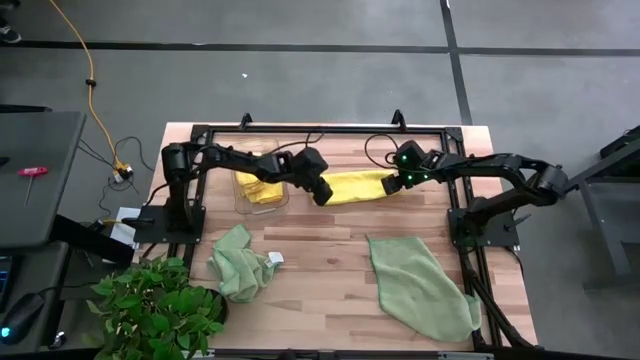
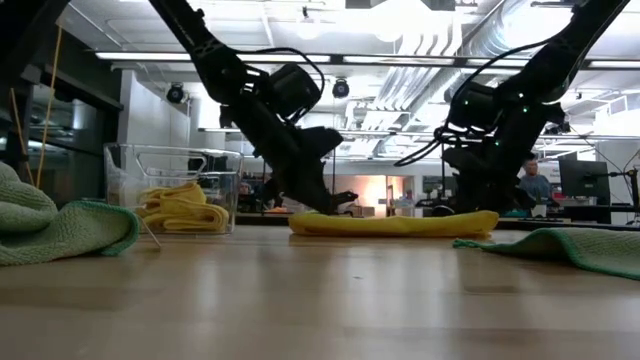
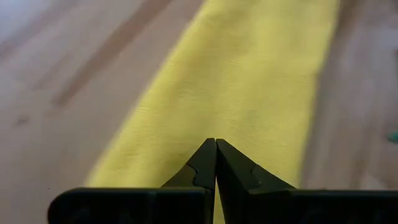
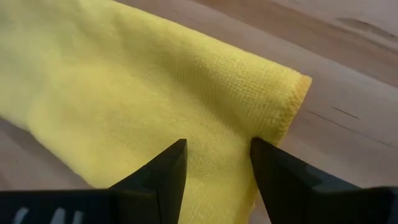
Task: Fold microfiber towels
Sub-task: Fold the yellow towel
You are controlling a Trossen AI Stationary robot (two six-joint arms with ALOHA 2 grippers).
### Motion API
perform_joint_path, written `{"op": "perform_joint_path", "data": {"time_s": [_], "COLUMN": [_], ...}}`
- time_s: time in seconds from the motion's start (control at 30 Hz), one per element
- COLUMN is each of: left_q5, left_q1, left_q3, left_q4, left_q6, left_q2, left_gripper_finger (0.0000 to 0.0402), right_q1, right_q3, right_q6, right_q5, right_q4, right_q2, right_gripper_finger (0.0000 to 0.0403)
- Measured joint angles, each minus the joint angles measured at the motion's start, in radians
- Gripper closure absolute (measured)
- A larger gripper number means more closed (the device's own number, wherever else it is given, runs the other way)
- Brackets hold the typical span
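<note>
A yellow towel (image 1: 356,186) lies folded into a long strip, flat on the table between my two grippers. It also shows in the low view (image 2: 395,223). My left gripper (image 1: 323,193) is shut, with its tips down on the strip's left end (image 3: 216,142). My right gripper (image 1: 394,181) is open low over the strip's right end, one finger on each side of a patch of cloth (image 4: 217,158) near the hemmed corner (image 4: 297,93). Two pale green towels lie crumpled at the near left (image 1: 240,263) and spread at the near right (image 1: 422,287). More yellow towels (image 2: 180,208) lie in a clear bin. My left gripper has its shut fingertips (image 3: 208,155) down on the yellow strip's left end (image 3: 236,118), slanting down from the table's left. The strip lies flat on the table. Whether a layer is caught between the tips, I cannot tell. My right gripper's open fingertips (image 4: 171,162) stand at the cloth near its right end; whether they touch it, I cannot tell.
A clear plastic bin (image 1: 258,183) stands at the far left, under my left arm. A leafy green plant (image 1: 155,305) sits at the near left corner. Bare wood (image 1: 320,290) lies between the two green towels.
</note>
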State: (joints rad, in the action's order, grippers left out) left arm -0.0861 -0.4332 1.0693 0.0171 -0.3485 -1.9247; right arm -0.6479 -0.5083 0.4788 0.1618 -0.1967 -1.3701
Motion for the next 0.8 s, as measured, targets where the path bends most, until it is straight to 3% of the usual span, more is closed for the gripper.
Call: {"op": "perform_joint_path", "data": {"time_s": [0.5, 0.8], "left_q5": [-0.009, 0.004], "left_q1": [-0.001, 0.003], "left_q3": [0.005, 0.142], "left_q4": [-0.036, -0.221], "left_q6": [0.266, 0.436], "left_q2": [-0.001, -0.002], "left_gripper_finger": [0.0402, 0.0401], "right_q1": [0.000, 0.000], "right_q3": [-0.005, 0.002], "right_q6": [-0.005, 0.030], "right_q5": [-0.010, -0.081], "right_q4": [-0.145, -0.284], "right_q2": [0.022, 0.160], "right_gripper_finger": [0.0232, 0.0232]}}
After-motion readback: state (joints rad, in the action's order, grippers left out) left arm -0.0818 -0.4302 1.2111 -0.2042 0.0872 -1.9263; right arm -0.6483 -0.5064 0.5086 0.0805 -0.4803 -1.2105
